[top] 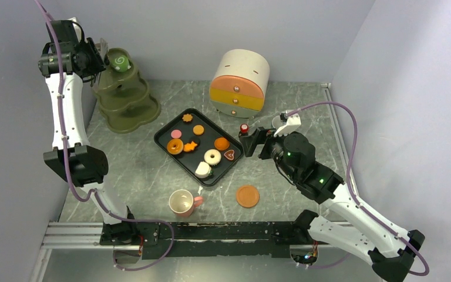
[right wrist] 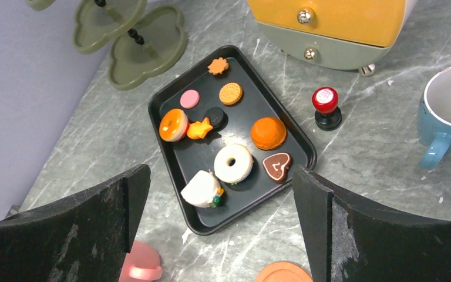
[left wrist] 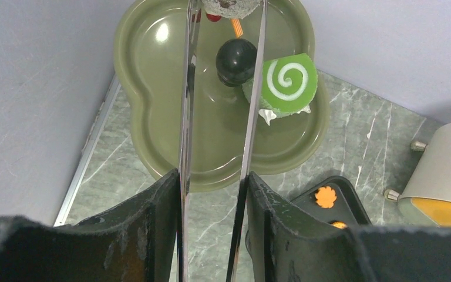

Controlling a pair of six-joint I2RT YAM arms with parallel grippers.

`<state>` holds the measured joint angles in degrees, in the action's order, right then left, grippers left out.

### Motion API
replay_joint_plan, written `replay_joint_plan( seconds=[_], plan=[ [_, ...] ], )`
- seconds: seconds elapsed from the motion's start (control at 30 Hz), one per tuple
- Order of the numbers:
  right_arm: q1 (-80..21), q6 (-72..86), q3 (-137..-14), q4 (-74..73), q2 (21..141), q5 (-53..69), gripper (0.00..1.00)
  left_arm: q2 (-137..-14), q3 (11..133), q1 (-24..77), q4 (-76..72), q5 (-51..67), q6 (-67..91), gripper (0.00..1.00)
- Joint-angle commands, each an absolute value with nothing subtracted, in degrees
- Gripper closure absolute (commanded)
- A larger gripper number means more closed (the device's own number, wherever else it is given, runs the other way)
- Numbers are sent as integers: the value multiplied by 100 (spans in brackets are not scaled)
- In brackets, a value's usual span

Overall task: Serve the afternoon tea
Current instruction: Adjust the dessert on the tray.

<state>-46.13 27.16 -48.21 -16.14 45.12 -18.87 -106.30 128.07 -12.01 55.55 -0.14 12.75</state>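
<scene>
Currently catalogued: green swirl roll (left wrist: 285, 79), sitting on the top tier of the green stand (left wrist: 152, 88), just beside its black knob (left wrist: 236, 59) (outside the tongs). Left gripper (left wrist: 211, 179) is clasping metal tongs (left wrist: 183, 117), whose blades are standing apart with a pale speckled piece between them near the far end. Right gripper (right wrist: 221, 176) is hanging wide open and empty near the tray (right wrist: 197, 155). Handling: probably light, firm and slippery against smooth metal, so pinching across the flat faces is looking safest.

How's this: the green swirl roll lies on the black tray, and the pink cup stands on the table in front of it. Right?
No. The green swirl roll sits on the olive-green stand, beside its black knob, not on the black tray; the left wrist view shows it. The pink cup does stand in front of the tray.
</scene>
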Motion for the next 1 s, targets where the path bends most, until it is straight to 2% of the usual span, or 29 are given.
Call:
replay_joint_plan(
  seconds=[0.0, 0.17, 0.6, 0.8, 0.97],
  plan=[
    [-4586, 2720, -4852, -1514, 4480, -1934, 5, -10484, 12752, -1268, 5508, 215, 1129, 52],
    [-4582, 2733, -4859, -1517, 4474, -1926, 5, -10499, 12699, -1267, 5362, 649, 1277, 49],
    [-4588, 2749, -4860, -1499, 4481, -1918, 5, -10473, 12725, -1266, 5336, 546, 1211, 43],
    [-4587, 2751, -4860, -1501, 4477, -1907, 5, -10317, 12750, -1267, 5193, 405, 1199, 44],
    [-4586, 2764, -4852, -1514, 4451, -1915, 5, -9836, 12271, -1269, 4566, 316, 1234, 44]
  ],
)
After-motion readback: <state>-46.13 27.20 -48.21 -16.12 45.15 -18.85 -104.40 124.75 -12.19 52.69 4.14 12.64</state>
